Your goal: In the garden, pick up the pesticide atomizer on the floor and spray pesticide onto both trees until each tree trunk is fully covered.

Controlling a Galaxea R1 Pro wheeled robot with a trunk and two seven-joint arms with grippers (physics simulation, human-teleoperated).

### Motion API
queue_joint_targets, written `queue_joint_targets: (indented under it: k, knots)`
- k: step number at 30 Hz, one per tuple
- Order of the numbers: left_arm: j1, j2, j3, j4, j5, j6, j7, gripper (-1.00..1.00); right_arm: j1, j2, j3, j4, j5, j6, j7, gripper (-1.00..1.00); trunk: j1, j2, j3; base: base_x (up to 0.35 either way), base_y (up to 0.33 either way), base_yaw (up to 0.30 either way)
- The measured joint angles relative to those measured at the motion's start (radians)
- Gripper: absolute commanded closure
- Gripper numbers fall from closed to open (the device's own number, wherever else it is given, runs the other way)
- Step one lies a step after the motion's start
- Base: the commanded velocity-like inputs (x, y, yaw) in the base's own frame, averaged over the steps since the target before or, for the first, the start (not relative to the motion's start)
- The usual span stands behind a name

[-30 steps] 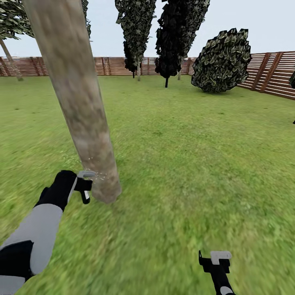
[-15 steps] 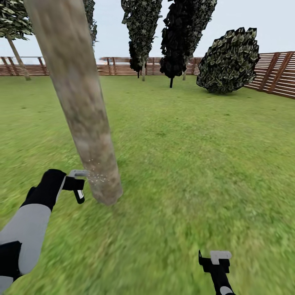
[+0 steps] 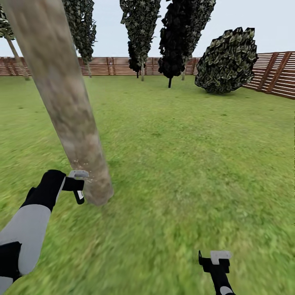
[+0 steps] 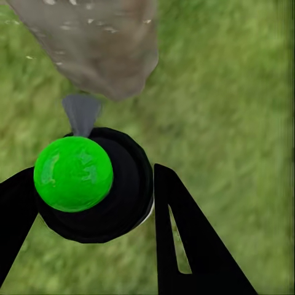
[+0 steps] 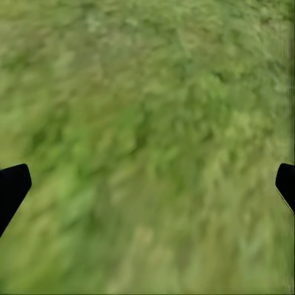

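A thick mottled grey-brown tree trunk (image 3: pixel 65 102) rises at the left of the head view and leans across the picture. My left gripper (image 3: pixel 78 186) is shut on the pesticide atomizer (image 4: pixel 92 184), a black body with a bright green cap and a grey nozzle. The nozzle points at the base of the tree trunk (image 4: pixel 98 49) from close by, and small pale spray specks dot the bark there. My right gripper (image 3: pixel 216 258) hangs low at the front right, open and holding nothing, above blurry grass (image 5: pixel 147 123).
The green lawn (image 3: pixel 184 164) stretches ahead to a brown slatted fence (image 3: pixel 274 73). Dark columnar cypresses (image 3: pixel 180 37) and a round leafy bush (image 3: pixel 225 61) stand at the back. A thin distant trunk (image 3: pixel 17 61) shows at the far left.
The trunk now sits further left in the picture, revealing another tree behind it. The left gripper still holds the atomizer at the trunk's base. The right arm is unmoved.
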Motion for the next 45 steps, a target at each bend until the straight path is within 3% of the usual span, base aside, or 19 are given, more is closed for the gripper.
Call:
queue_joint_targets:
  k: [12, 20, 22, 26, 28, 31, 35, 38, 40, 42, 45]
  knots:
    - [0.016, 0.013, 0.004, 0.001, -0.004, -0.010, 0.003, 1.00, 0.000, 0.000, 0.000, 0.000, 0.000, 0.000, 0.000, -1.00, 0.000, 0.000, 0.000, 0.136, -0.247, 0.129]
    - [0.017, -0.021, 0.006, -0.001, -0.003, -0.009, 0.003, 1.00, 0.000, 0.000, -0.001, 0.000, -0.001, 0.000, 0.000, -1.00, 0.000, 0.000, 0.000, 0.203, -0.209, 0.001]
    - [0.018, -0.009, 0.007, 0.000, -0.010, -0.011, 0.003, 1.00, 0.000, 0.000, -0.001, 0.000, 0.000, 0.000, 0.000, -1.00, 0.000, 0.000, 0.000, -0.128, -0.235, 0.009]
    - [0.021, 0.040, 0.008, 0.002, -0.012, -0.011, 0.004, 1.00, 0.000, 0.000, 0.000, 0.000, 0.000, 0.000, 0.000, -1.00, 0.000, 0.000, 0.000, -0.179, -0.232, 0.161]
    - [0.043, 0.071, 0.050, 0.004, -0.019, -0.014, 0.012, 1.00, 0.000, 0.000, 0.000, 0.000, 0.000, 0.000, 0.000, -1.00, 0.000, 0.000, 0.000, -0.054, -0.259, 0.268]
    - [0.063, 0.084, 0.105, 0.002, -0.009, -0.015, 0.023, 1.00, 0.000, 0.000, 0.000, 0.000, 0.000, 0.000, 0.000, -1.00, 0.000, 0.000, 0.000, 0.022, -0.265, 0.275]
    - [0.069, 0.069, 0.117, 0.009, -0.003, -0.017, 0.030, 1.00, 0.000, 0.000, 0.000, 0.000, 0.000, 0.000, 0.000, -1.00, 0.000, 0.000, 0.000, 0.201, -0.213, 0.100]
    - [0.069, 0.021, 0.114, 0.005, -0.001, -0.017, 0.032, 1.00, 0.000, 0.000, 0.000, 0.000, -0.001, 0.000, 0.000, -1.00, 0.000, 0.000, 0.000, 0.262, -0.175, 0.008]
    - [0.069, 0.013, 0.114, 0.003, -0.006, -0.018, 0.032, 1.00, 0.000, 0.000, 0.000, 0.000, -0.001, 0.000, 0.000, -1.00, -0.001, 0.000, 0.000, 0.279, -0.154, 0.002]
    - [0.070, 0.016, 0.114, 0.007, -0.014, -0.021, 0.032, 1.00, 0.000, 0.000, 0.000, 0.000, -0.001, 0.000, 0.000, -1.00, -0.001, 0.000, 0.000, 0.283, -0.145, 0.031]
    - [0.109, 0.046, 0.123, 0.007, -0.024, -0.062, 0.056, 1.00, 0.000, 0.000, 0.000, 0.000, -0.001, 0.000, 0.000, -1.00, -0.001, 0.000, 0.000, 0.284, -0.143, 0.196]
